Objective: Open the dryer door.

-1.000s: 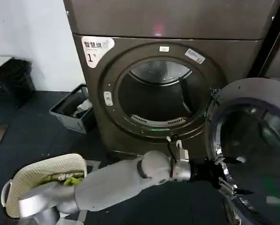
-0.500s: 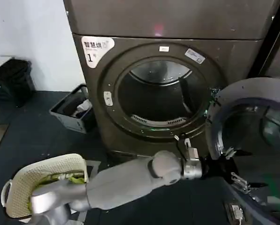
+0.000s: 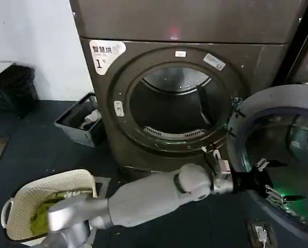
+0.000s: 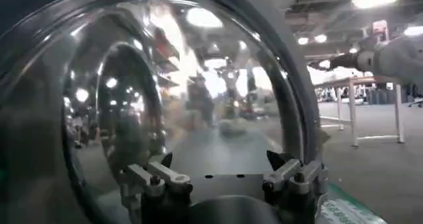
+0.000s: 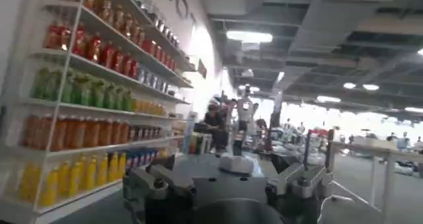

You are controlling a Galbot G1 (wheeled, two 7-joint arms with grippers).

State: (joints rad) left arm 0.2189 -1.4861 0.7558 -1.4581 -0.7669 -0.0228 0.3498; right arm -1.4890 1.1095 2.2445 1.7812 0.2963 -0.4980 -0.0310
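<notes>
The dryer is a bronze-grey front loader with a white "1" sticker, and its round opening shows the drum. The dryer door stands swung out at the right, grey inner side and dark glass towards me. My left arm reaches across low in front of the machine. My left gripper is open at the door's inner glass, nothing between its fingers. In the left wrist view the door's glass is close ahead of the open left gripper. My right gripper is open, facing the room.
A grey bin sits on the floor left of the dryer. A cream laundry basket with green cloth stands at the near left. Another machine is at the right edge. A small plate lies on the dark floor below the door.
My left arm has stretched to the right and a little higher, and the door has swung farther open to the right with the gripper against it.
</notes>
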